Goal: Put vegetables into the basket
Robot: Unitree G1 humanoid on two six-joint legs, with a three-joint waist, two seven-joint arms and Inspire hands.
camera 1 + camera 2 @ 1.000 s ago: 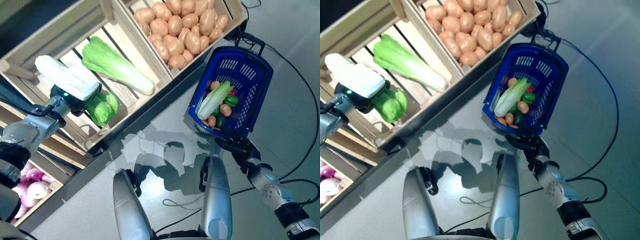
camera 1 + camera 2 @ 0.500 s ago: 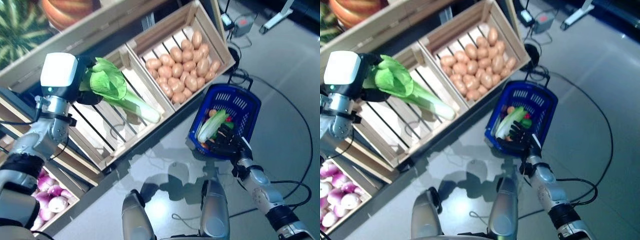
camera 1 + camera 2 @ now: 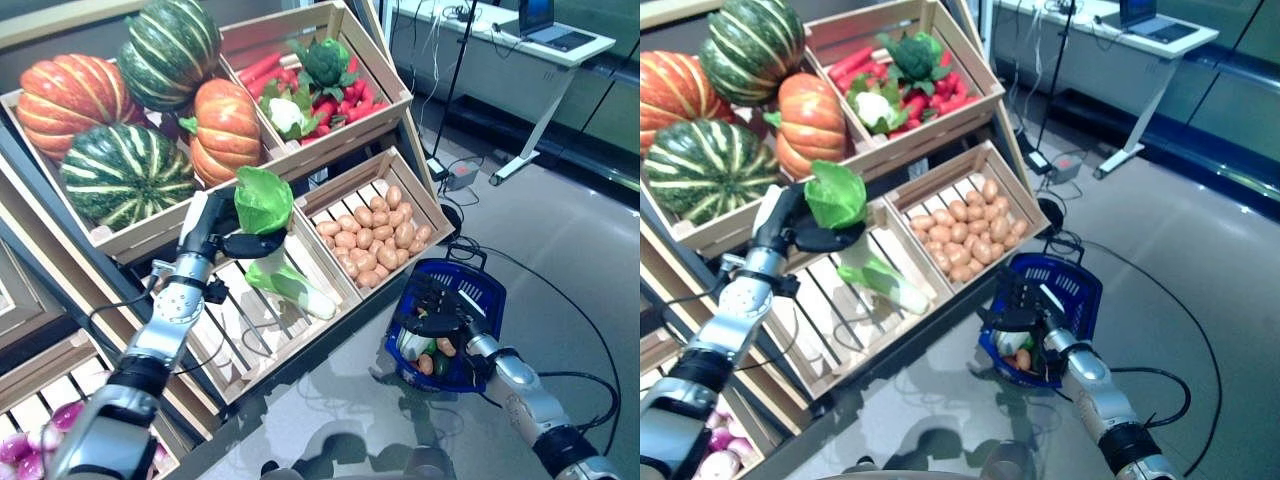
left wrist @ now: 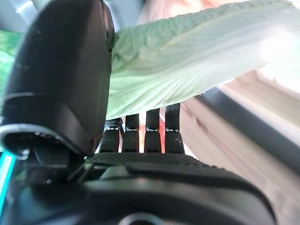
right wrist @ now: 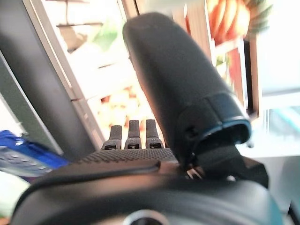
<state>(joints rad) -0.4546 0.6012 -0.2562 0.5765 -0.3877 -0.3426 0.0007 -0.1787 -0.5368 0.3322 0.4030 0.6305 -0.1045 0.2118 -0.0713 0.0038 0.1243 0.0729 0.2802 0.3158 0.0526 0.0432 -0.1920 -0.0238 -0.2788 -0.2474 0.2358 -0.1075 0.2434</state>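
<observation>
Since prev frame my head cam tipped up, and my left hand (image 3: 215, 232) has lifted the cabbage (image 3: 265, 215) clear of the slatted crate (image 3: 232, 335). Fingers and thumb clamped on its leafy top, stalk end hanging down. Basket (image 3: 478, 300) lies low and well off to my right. Right hand (image 3: 440, 312) sits at the basket's rim, fingers straight, nearer it by far.

Left arm (image 3: 165, 320): silver-grey jointed shells with darker bands at the joints. Right arm (image 3: 520, 395): same silver-grey finish, rounded forearm shell, black wrist collar. Left hand (image 3: 215, 225): dark, with a smooth glossy black thumb, segmented fingers and a finely ribbed palm edge. Right hand (image 3: 440, 305): dark, matching build, with a broad rounded thumb.
</observation>
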